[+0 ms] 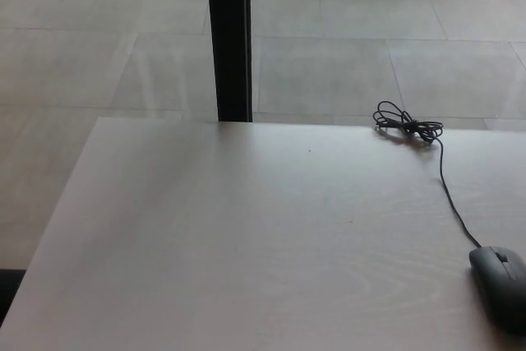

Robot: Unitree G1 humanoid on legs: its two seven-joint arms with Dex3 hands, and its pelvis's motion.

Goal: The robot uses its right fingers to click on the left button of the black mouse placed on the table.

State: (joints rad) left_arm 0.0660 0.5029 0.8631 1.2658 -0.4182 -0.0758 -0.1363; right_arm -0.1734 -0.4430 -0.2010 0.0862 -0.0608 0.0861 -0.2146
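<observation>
A black mouse (501,285) lies on the pale wooden table (246,236) at the right edge of the head view, partly cut off by the frame. Its thin black cable (450,199) runs back toward the far table edge and ends in a bundled coil (407,127). Neither of my hands shows in the picture.
A black vertical post (229,39) stands behind the table's far edge. Grey floor tiles (345,39) lie beyond. The table's left edge (57,219) slants down to the lower left corner.
</observation>
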